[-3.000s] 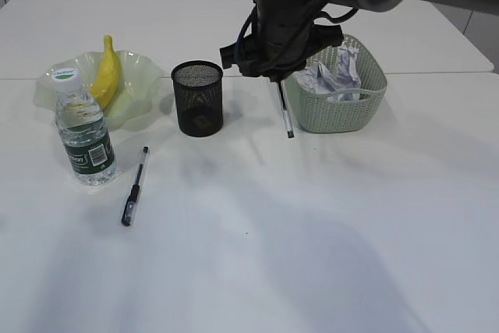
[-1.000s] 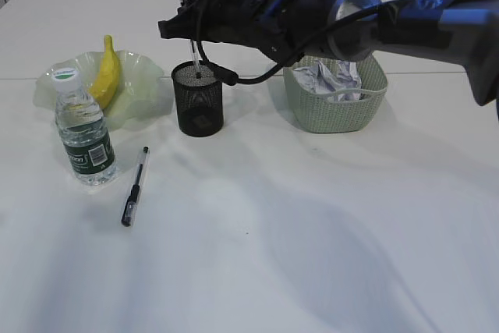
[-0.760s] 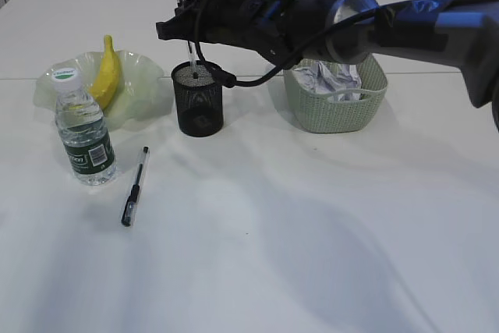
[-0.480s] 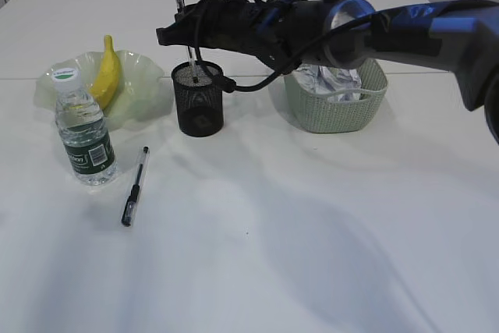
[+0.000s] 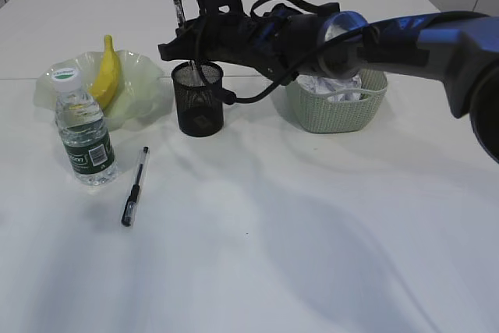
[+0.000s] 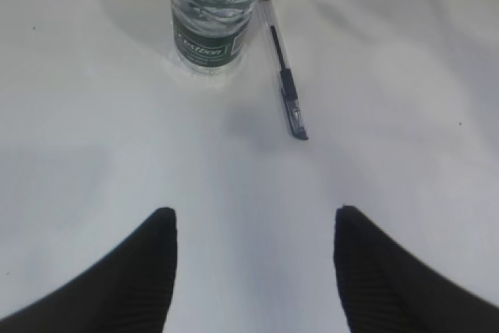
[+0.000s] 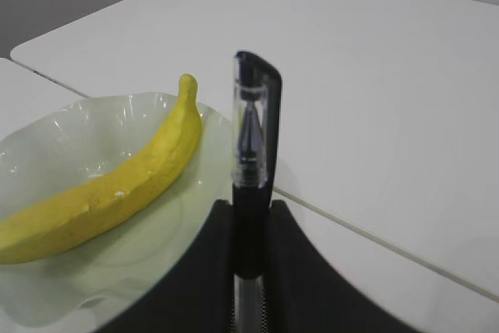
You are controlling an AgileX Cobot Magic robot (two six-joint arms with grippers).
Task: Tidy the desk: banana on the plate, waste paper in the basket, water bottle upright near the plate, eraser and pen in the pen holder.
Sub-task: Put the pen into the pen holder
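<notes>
Right end effector (image 7: 248,271) clamped on upright pen (image 7: 249,185), apparently over pen holder (image 5: 197,99); left end effector (image 6: 253,263) agape.

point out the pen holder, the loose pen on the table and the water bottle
pen holder (image 5: 198,111), exterior view, front of the black mesh wall
loose pen (image 6: 286,83), left wrist view, dark grip section of the barrel
water bottle (image 5: 86,148), exterior view, green label on its body

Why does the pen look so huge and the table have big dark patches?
Right wrist view: the held pen sits close to the lens, so it looms large and sharp. Exterior view: the soft grey patches on the table are blurry shadows. Left wrist view: the dark fingertips are slightly blurred.
</notes>
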